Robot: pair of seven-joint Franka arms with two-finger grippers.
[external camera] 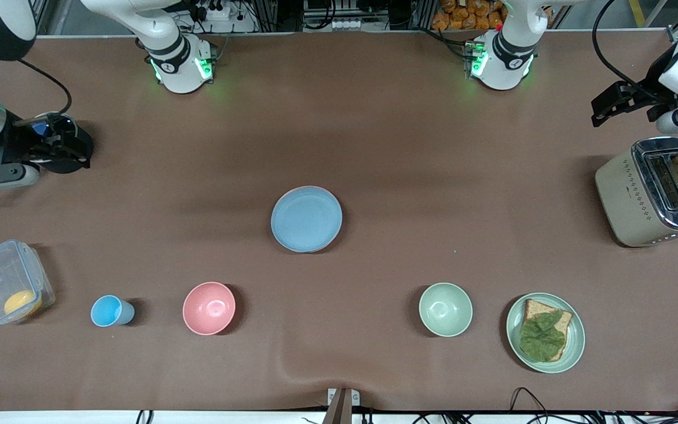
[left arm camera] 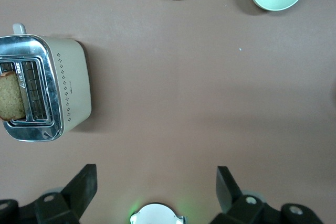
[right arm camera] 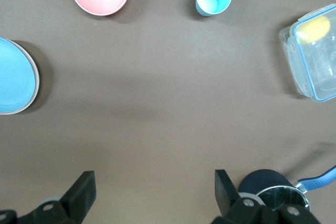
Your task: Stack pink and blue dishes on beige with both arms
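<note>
The light blue plate [external camera: 306, 219] lies at the middle of the table, on top of a stack. A thin pale plate edge [external camera: 306, 187] peeks out from under it. In the right wrist view the blue plate [right arm camera: 13, 77] shows with a pale rim beneath it. The beige plate is mostly hidden. My left gripper [external camera: 601, 111] hangs open over bare table beside the toaster, with nothing between its fingers [left arm camera: 156, 177]. My right gripper [external camera: 65, 150] is open and holds nothing [right arm camera: 155, 179], at the right arm's end of the table over a dark pot. Both arms stay apart from the stack.
Nearer the front camera stand a clear lidded box [external camera: 9, 288] with a yellow item, a small blue cup [external camera: 109, 311], a pink bowl [external camera: 209, 308], a pale green bowl [external camera: 445, 309] and a green plate [external camera: 576, 341] with bread and lettuce. A toaster [external camera: 627, 194] holds toast. A dark pot [right arm camera: 270, 187] sits by the right gripper.
</note>
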